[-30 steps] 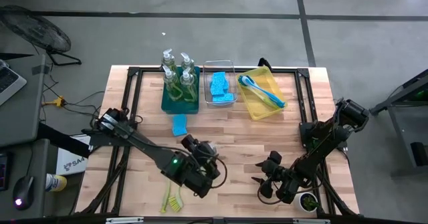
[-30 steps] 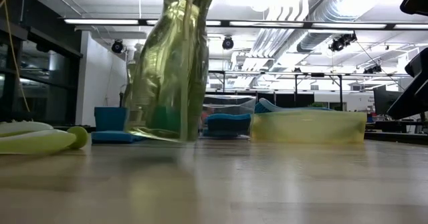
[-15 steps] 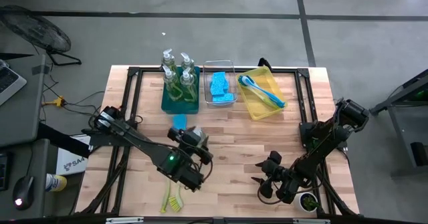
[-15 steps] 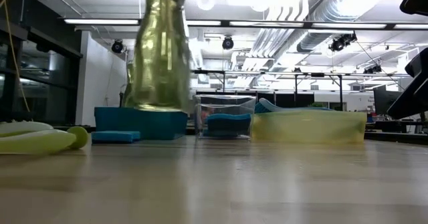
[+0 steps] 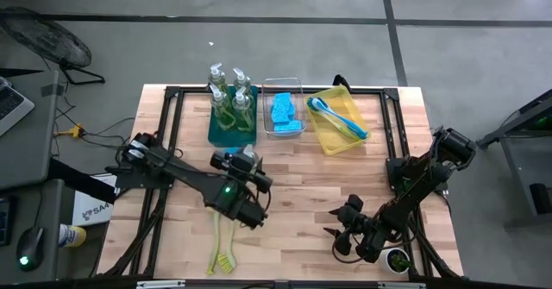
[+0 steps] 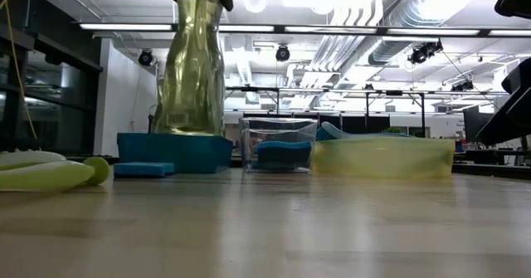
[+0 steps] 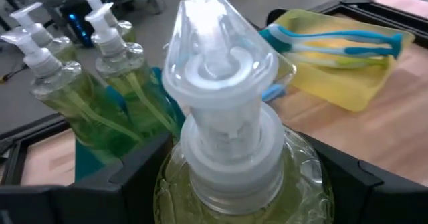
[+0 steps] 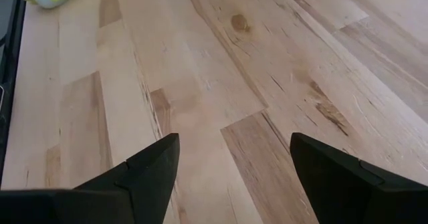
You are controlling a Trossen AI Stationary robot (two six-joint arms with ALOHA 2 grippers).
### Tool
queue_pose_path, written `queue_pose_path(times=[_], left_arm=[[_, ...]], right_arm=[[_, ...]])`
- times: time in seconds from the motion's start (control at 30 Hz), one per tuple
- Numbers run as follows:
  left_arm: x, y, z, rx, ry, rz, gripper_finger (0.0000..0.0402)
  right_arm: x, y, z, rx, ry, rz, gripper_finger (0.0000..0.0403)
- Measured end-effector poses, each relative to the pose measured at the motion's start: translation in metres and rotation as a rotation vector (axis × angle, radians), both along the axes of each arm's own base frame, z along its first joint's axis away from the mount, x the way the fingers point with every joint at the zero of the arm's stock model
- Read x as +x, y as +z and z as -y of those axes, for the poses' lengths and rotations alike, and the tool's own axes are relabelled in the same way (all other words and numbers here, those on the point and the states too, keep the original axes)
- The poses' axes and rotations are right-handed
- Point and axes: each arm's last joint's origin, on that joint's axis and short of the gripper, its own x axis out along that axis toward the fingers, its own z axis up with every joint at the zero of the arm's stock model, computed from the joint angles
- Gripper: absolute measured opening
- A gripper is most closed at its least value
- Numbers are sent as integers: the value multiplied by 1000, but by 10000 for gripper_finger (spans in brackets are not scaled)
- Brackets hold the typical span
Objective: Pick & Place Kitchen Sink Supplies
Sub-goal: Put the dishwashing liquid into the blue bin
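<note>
A clear pump bottle of yellow-green soap [image 7: 227,150] is gripped upright by the left gripper [image 5: 244,170], just near of the teal rectangular bin [image 5: 231,134]

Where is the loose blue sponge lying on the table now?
In the high view, the blue sponge lies on the table's left half, just before the teal bin, partly hidden by the left tool.

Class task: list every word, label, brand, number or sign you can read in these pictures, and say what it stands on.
"SAA": partial dark letters on the white box on the floor left of the table; the rest is cut off.
Soap bottles, bins and brushes: no readable text.
</note>
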Motion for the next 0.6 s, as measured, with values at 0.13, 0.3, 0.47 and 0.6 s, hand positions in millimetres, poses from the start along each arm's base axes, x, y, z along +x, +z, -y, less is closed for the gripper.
queue_pose_path(times=[0.13,0.3,0.47,0.6], left_arm=[[4,0,-10,1,31,-1,279],[7,1,-20,14,53,-10,279],[6,8,-30,33,64,-3,279],[0,21,-41,54,76,14,279]], right_arm=[[0,0,0,6,-4,1,279],[0,0,0,6,-4,1,279],[0,0,0,6,-5,1,279],[0,0,0,7,-6,1,279]])
